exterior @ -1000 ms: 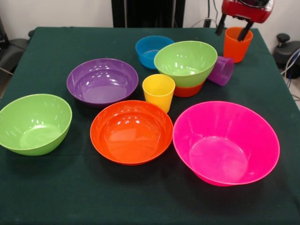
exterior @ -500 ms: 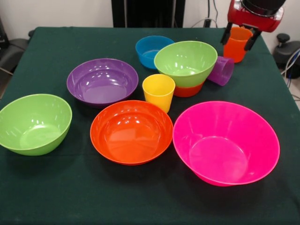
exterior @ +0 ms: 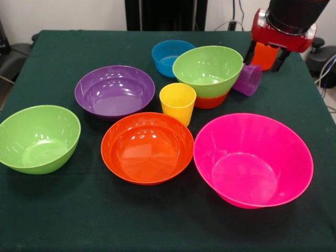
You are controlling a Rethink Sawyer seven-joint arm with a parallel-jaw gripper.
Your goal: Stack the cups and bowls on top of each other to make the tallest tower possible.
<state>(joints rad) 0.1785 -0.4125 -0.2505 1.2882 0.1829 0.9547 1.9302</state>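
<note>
Gripper (exterior: 265, 55) lower (in front of orange cup (exterior: 264, 56))

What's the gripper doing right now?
Gripper: open, fingers in front of the orange cup, not yet closed on it.

1. the sawyer arm (exterior: 291, 13) ends in a black, cylindrical wrist section
2. beneath the black section sits a glossy red housing with rounded corners and bright highlights along its edge
3. the gripper (exterior: 264, 56) has two dark, slim fingers (exterior: 250, 52) angling down from the red housing
</note>
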